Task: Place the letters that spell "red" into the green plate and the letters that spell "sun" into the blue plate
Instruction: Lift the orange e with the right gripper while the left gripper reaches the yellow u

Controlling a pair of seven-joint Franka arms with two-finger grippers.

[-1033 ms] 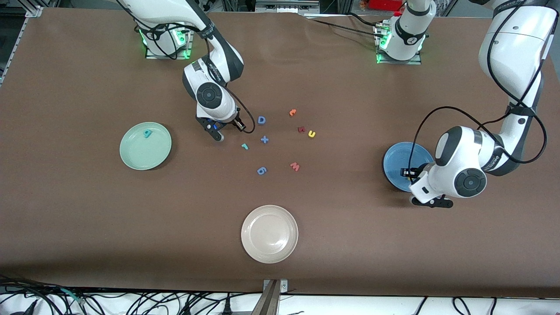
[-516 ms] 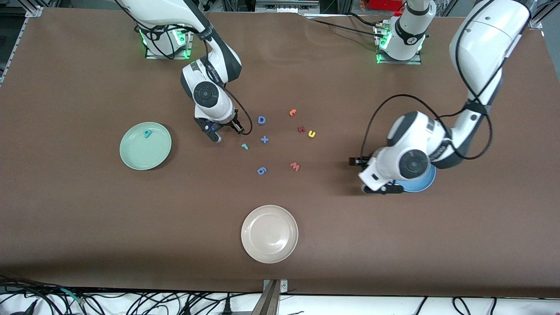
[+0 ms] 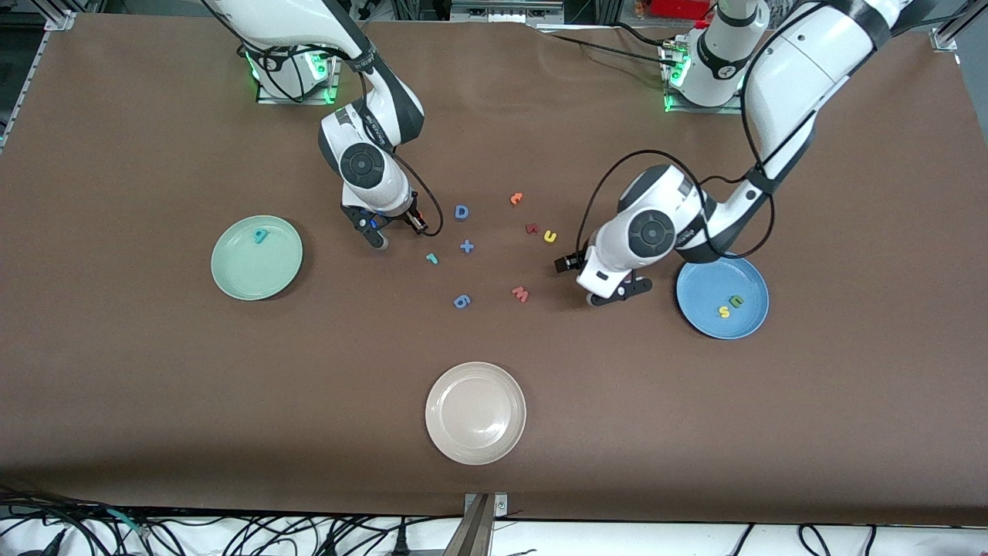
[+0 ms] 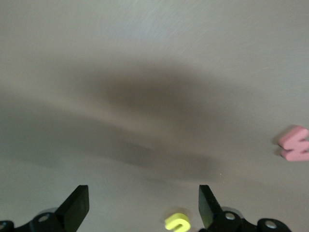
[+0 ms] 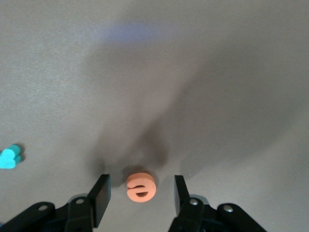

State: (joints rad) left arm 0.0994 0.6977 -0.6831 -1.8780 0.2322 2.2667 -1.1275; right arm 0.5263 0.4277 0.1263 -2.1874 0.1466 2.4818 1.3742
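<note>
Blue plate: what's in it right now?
The round blue plate holds two foam letters: a yellow "s" and a green "n", lying side by side. Nothing covers the plate; the yellow "u" remains on the table.

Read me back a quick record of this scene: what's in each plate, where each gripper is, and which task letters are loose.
green plate: one teal letter
blue plate: yellow s, green n
left gripper: open, over the table by the yellow u
right gripper: open, fingers either side of the orange e
loose on table: teal r, yellow u, orange e
</note>
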